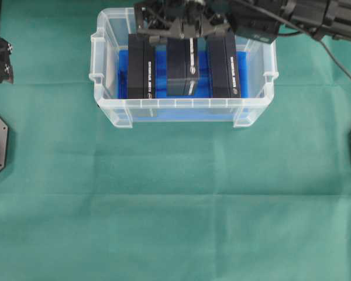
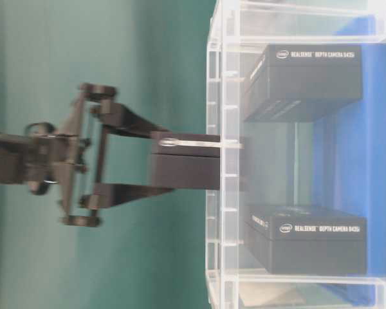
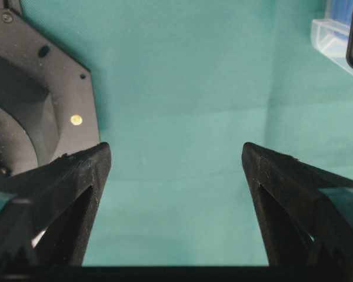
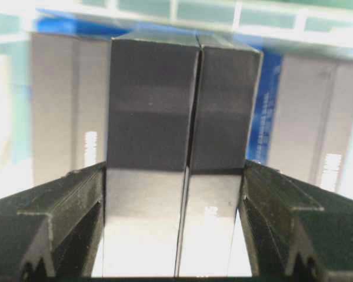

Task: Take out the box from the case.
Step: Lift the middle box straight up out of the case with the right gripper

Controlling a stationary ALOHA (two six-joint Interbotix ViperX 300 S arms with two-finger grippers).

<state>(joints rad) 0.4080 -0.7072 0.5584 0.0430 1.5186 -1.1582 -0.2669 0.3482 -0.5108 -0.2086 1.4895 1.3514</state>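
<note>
The case (image 1: 175, 104) is a clear bin lined in blue, standing at the back middle of the green cloth. Three black boxes stand in it. My right gripper (image 1: 186, 40) is shut on the middle box (image 1: 182, 67), one finger on each side. In the table-level view that box (image 2: 186, 167) sticks partly past the case's rim (image 2: 222, 96), held by the right gripper (image 2: 161, 162). The right wrist view shows the box (image 4: 182, 117) pressed between the fingers (image 4: 76, 200). My left gripper (image 3: 176, 158) hangs open over bare cloth, far left of the case.
Two more black boxes (image 1: 140, 67) (image 1: 225, 67) flank the held one inside the case. A black base plate (image 3: 29, 106) lies beside the left gripper (image 1: 0, 58). A corner of the case (image 3: 335, 35) shows at the left wrist view's upper right.
</note>
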